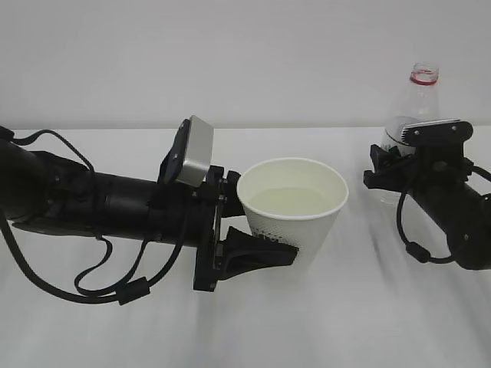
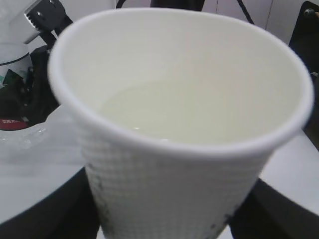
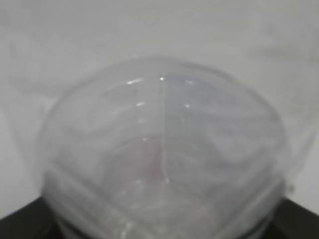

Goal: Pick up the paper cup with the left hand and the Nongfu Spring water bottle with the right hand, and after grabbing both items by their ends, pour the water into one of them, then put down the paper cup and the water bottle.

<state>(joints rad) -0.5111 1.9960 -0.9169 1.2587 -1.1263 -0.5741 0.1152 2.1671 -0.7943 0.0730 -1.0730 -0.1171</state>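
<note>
Pouring is judged done: water [image 2: 164, 112] is pooled in the paper cup [image 1: 295, 215], gripped low by the left gripper [image 1: 257, 253] mid-desk. The upright Nongfu Spring water bottle [image 1: 410, 96] is clasped by the right gripper [image 1: 399, 165] toward the desk's right edge. Setting both down remains.

White table [image 1: 253, 330] surface, plain, no marks seen. Pale wall [image 1: 230, 61] behind, meets table at far edge. Nothing else distinguishable.
</note>
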